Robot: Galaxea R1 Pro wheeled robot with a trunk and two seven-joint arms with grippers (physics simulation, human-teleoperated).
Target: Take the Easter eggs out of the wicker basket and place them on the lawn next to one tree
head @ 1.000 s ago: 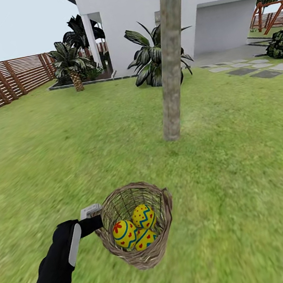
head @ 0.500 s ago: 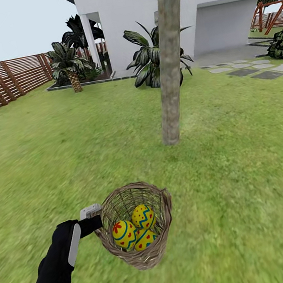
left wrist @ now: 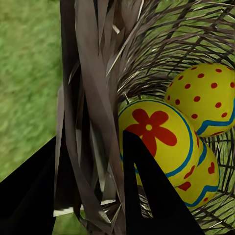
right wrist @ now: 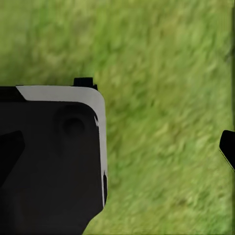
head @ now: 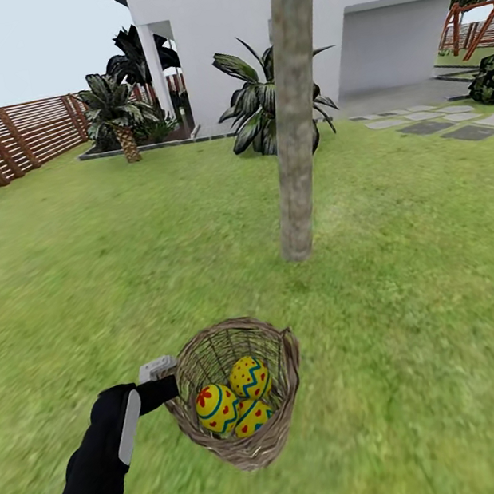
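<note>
Gripping the basket (head: 240,398) by its braided rim, the left fingers (left wrist: 147,196) are clamped across the weave, one inside by the flower-painted egg (left wrist: 156,139), one outside. Basket hangs off the grass, tipped a little, three eggs (head: 234,403) nested touching in its bottom. Woven twigs look light and springy, likely to flex at the rim, so a deep bite suits. Eggs look glossy, hard, probably slick: take each across the middle. Right fingers: open and empty. Lawn (head: 421,313) beyond; tree (head: 295,149) trunk stands ahead, near.
</note>
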